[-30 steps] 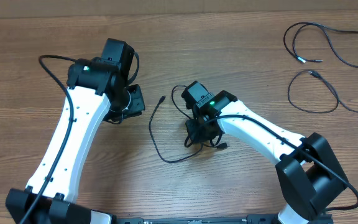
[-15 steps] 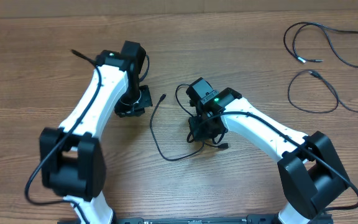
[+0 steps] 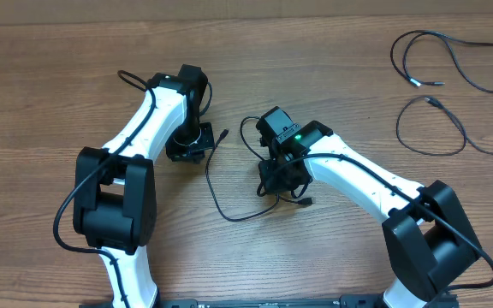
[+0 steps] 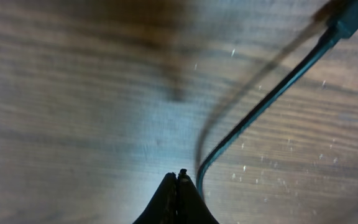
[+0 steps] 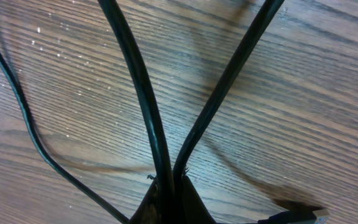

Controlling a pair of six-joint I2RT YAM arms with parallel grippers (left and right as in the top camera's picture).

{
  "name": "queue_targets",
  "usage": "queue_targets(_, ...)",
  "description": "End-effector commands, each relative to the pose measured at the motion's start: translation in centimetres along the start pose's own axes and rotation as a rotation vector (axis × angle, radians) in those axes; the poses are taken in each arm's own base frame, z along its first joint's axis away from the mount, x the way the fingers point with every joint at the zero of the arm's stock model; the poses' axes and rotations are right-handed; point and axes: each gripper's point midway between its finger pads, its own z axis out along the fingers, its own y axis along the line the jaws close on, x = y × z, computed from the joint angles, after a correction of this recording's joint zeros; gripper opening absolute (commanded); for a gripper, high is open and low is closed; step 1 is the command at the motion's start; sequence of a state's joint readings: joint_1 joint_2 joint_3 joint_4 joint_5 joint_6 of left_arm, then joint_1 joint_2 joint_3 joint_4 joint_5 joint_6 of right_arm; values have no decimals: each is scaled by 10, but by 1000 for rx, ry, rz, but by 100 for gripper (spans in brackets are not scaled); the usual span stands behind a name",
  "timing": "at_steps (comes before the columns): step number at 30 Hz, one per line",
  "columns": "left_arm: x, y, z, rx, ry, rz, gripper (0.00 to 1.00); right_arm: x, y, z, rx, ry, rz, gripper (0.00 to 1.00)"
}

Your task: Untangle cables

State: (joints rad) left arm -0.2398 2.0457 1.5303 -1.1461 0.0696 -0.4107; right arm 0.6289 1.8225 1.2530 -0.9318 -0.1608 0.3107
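A thin black cable (image 3: 213, 183) lies on the wooden table between my arms, its plug tip (image 3: 222, 135) near my left gripper. My left gripper (image 3: 188, 145) is shut and empty; in the left wrist view its closed tips (image 4: 178, 179) sit just left of the cable's bend (image 4: 253, 118). My right gripper (image 3: 281, 175) is shut on two strands of the cable bundle (image 5: 166, 124), which fork upward from the jaws (image 5: 171, 182). A third strand (image 5: 23, 118) curves past on the left, and a plug tip (image 5: 294, 214) lies at the lower right.
Two separate black cables lie in loose loops at the far right of the table, one upper (image 3: 439, 56) and one lower (image 3: 452, 128). Both arms' white links cross the near half of the table.
My left arm has swung right and nearer the cable's plug tip, now close beside the cable. My right gripper has stayed over the bundle.
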Motion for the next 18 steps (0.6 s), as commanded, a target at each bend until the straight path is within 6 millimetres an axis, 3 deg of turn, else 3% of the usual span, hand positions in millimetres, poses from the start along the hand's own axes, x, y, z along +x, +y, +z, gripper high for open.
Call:
queue_targets(1, -3, 6, 6, -27, -8, 48, 4, -7, 7, -2, -31, -13, 2, 4)
queue_targets(8, 0, -1, 22, 5, -7, 58, 4, -10, 16, -3, -84, -23, -4, 4)
queue_targets(18, 12, 5, 50, 6, 9, 53, 4, -13, 17, -3, -88, -31, 16, 4)
